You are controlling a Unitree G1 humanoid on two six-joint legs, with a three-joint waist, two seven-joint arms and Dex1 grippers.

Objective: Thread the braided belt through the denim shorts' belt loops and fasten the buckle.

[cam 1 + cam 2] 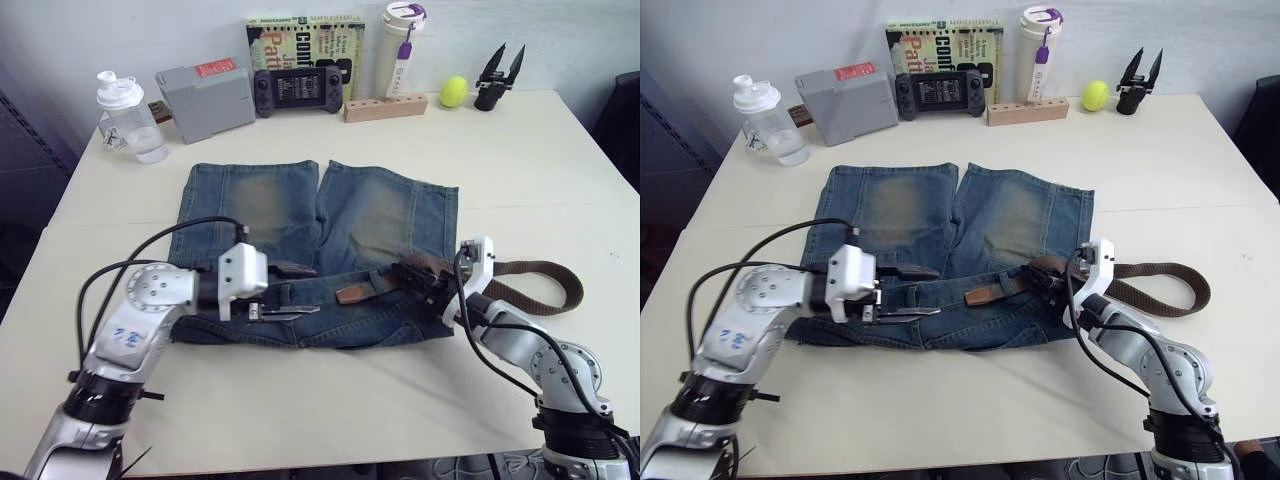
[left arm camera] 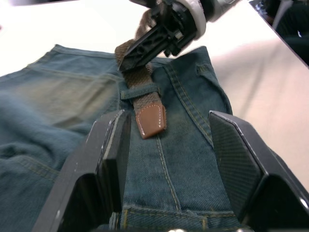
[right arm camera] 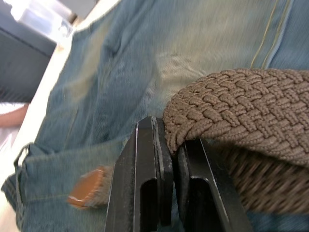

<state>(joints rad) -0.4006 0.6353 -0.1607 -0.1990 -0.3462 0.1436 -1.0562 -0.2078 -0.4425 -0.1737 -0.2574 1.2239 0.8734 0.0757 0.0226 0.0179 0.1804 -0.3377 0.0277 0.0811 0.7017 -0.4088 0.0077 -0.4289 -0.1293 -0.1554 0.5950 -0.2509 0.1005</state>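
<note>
The denim shorts (image 1: pixel 330 215) lie flat on the table, waistband nearest me. The braided belt (image 1: pixel 540 270) sweeps out in a curve to the right of the shorts and runs back along the waistband. Its brown leather tip (image 2: pixel 151 121) pokes out of one of the belt loops (image 2: pixel 140 90). My right gripper (image 3: pixel 169 140) is shut on a fold of the belt at the waistband's right part. My left gripper (image 2: pixel 169 125) is open just above the waistband, fingers (image 2: pixel 108 145) pointing at the leather tip from the left without touching it. The buckle is hidden.
Along the far edge stand a clear bottle (image 1: pixel 125 115), a grey box (image 1: pixel 205 98), a game controller (image 1: pixel 298 90), a book (image 1: pixel 300 35), a wooden block (image 1: pixel 385 107), a tumbler (image 1: pixel 402 45), a yellow ball (image 1: pixel 453 92) and a spare black gripper (image 1: pixel 498 78).
</note>
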